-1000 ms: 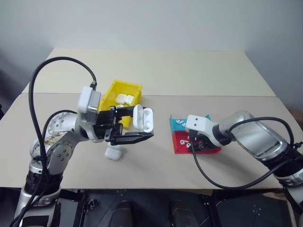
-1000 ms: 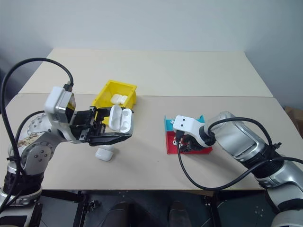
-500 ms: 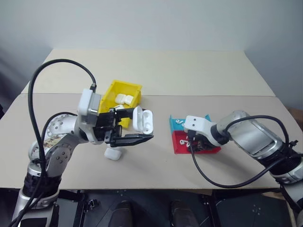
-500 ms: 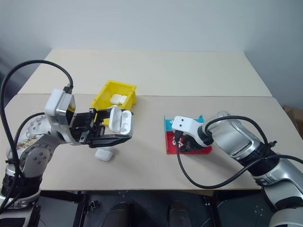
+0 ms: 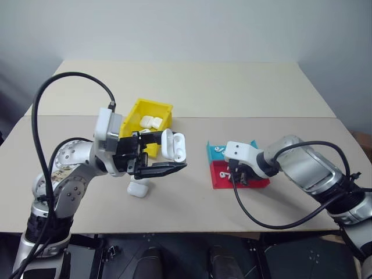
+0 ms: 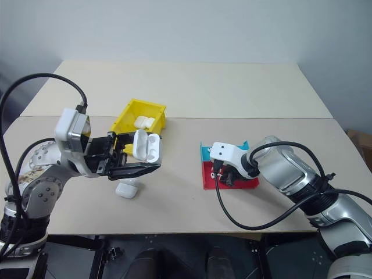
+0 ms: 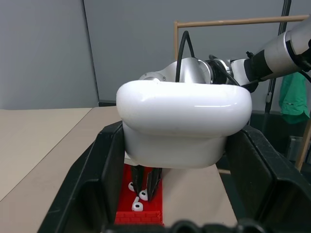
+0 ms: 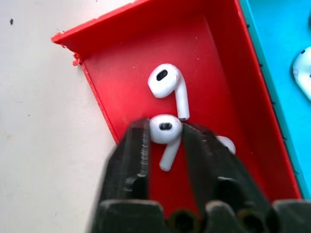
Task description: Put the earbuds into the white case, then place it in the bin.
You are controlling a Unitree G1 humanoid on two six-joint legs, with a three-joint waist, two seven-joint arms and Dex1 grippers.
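My left gripper is raised above the table and shut on the white case, whose lid stands open. In the left wrist view the case sits between the two black fingers. My right gripper points down into the red half of the tray. In the right wrist view its fingertips press on both sides of one earbud. A second earbud lies just beyond it, and a third is partly hidden by a finger. The yellow bin stands behind my left gripper.
Two white cases lie in the bin. Another closed case lies on the table under my left gripper. The tray's blue half holds more earbuds. A seam crosses the beige table behind the bin.
My right gripper's fingers have closed in around an earbud in the red tray. My left gripper has kept the open case in the same place.
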